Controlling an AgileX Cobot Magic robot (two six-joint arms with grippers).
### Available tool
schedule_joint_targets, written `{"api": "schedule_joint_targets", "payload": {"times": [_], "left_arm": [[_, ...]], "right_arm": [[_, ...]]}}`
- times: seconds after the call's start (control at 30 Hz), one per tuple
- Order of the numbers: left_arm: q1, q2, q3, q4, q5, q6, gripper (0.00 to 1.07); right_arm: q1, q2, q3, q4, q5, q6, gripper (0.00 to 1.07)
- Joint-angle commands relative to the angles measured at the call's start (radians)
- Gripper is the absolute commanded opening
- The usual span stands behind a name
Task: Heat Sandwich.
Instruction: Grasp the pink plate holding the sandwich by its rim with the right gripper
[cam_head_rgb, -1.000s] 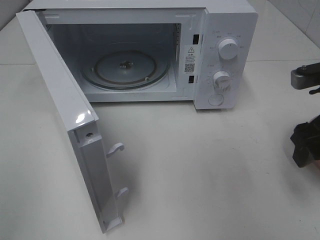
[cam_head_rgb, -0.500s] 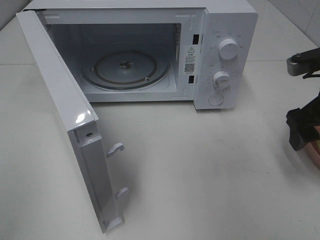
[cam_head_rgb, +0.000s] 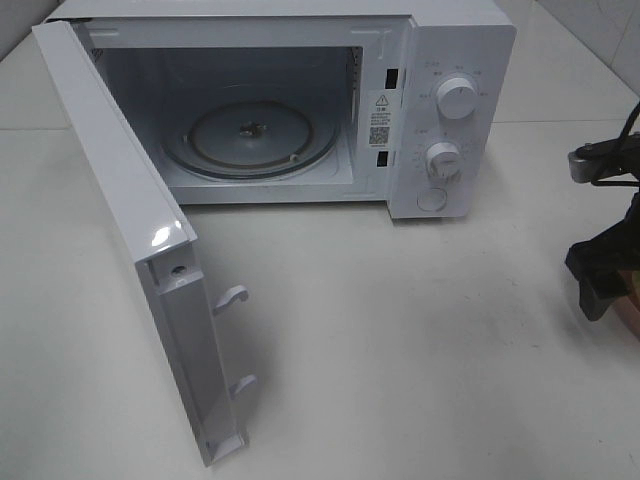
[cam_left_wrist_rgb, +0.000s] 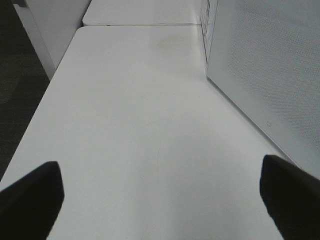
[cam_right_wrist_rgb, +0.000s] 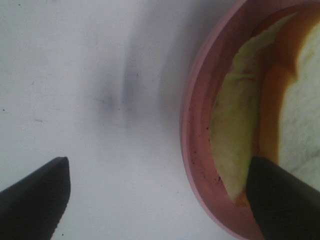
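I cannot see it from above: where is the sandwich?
The sandwich lies in the pink dish at the table's far right, under the open right pincer, seen by the right wrist view.

White table (cam_head_rgb: 420, 340); dark floor (cam_left_wrist_rgb: 17, 95) beside it.

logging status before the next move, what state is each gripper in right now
Left gripper: open, holding nothing.
Right gripper: open, holding nothing, jaws straddling the rim of the pink dish.
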Motion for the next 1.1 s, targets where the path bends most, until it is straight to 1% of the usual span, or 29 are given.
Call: {"api": "schedule_joint_targets", "payload": {"times": [0.03, 0.17, 0.3, 0.43, 0.63, 0.8, 0.83, 0.9, 0.93, 0.97, 1.07, 1.1], "left_arm": [[0.000, -0.029, 0.001, 0.000, -0.006, -0.004, 0.99], [0.000, -0.029, 0.001, 0.000, -0.006, -0.004, 0.99], [0.000, -0.029, 0.001, 0.000, -0.006, -0.004, 0.99], [0.000, -0.029, 0.001, 0.000, -0.006, -0.004, 0.99], [0.000, -0.029, 0.001, 0.000, -0.006, -0.004, 0.99], [0.000, -0.029, 0.001, 0.000, -0.006, -0.004, 0.99], [0.000, -0.029, 0.001, 0.000, -0.006, -0.004, 0.99], [0.000, -0.029, 0.001, 0.000, -0.006, -0.004, 0.99], [0.000, -0.029, 0.001, 0.000, -0.006, -0.004, 0.99], [0.000, -0.029, 0.001, 0.000, -0.006, -0.004, 0.99], [0.000, -0.029, 0.001, 0.000, -0.006, -0.004, 0.99], [0.000, -0.029, 0.001, 0.000, -0.006, -0.004, 0.99]], "right_arm": [[-0.005, 0.035, -0.004, -0.009, -0.039, 0.009, 0.90], [-0.005, 0.083, -0.004, -0.019, -0.071, 0.014, 0.89], [-0.005, 0.132, -0.004, -0.065, -0.094, 0.061, 0.89], [-0.005, 0.163, -0.004, -0.065, -0.106, 0.062, 0.88], [-0.005, 0.170, -0.004, -0.065, -0.114, 0.062, 0.87], [-0.005, 0.170, -0.004, -0.063, -0.114, 0.062, 0.83], [-0.005, 0.170, -0.004, -0.062, -0.111, 0.062, 0.75], [-0.005, 0.170, -0.004, -0.062, -0.108, 0.063, 0.63], [-0.005, 0.170, -0.004, -0.068, -0.108, 0.070, 0.48], [-0.005, 0.170, -0.004, -0.068, -0.108, 0.070, 0.48], [-0.005, 0.170, -0.004, -0.097, -0.110, 0.091, 0.14], [-0.005, 0.170, -0.004, -0.097, -0.110, 0.091, 0.14]]}}
